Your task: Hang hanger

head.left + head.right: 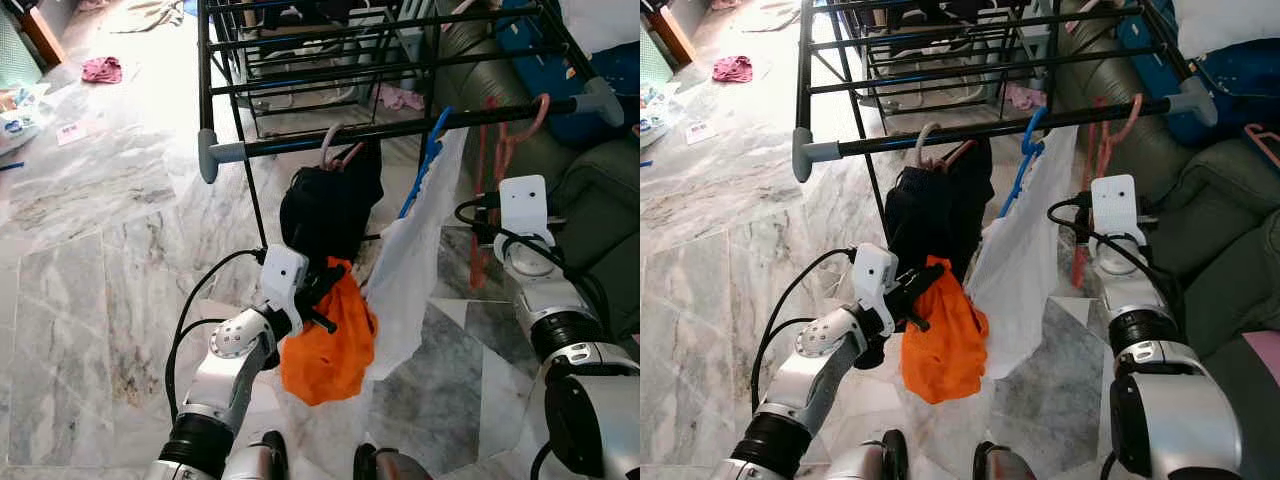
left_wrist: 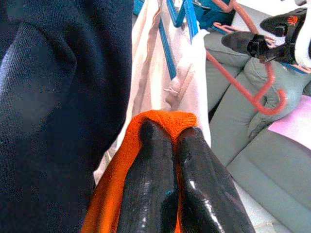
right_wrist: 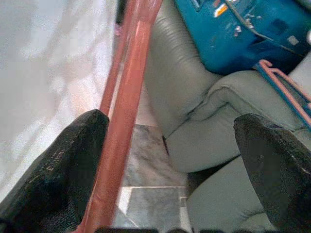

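A salmon-red hanger hangs by its hook from the black front bar of a drying rack, near the bar's right end. My right gripper is open beside it. The hanger's stem runs along one finger, while the other finger stands well apart. My left gripper is lower, under the bar's middle, shut on an orange garment that droops from its fingertips.
A black garment and a white garment on a blue hanger hang from the same bar. A grey-green sofa with a blue bag stands to the right. A pink cloth lies on the marble floor.
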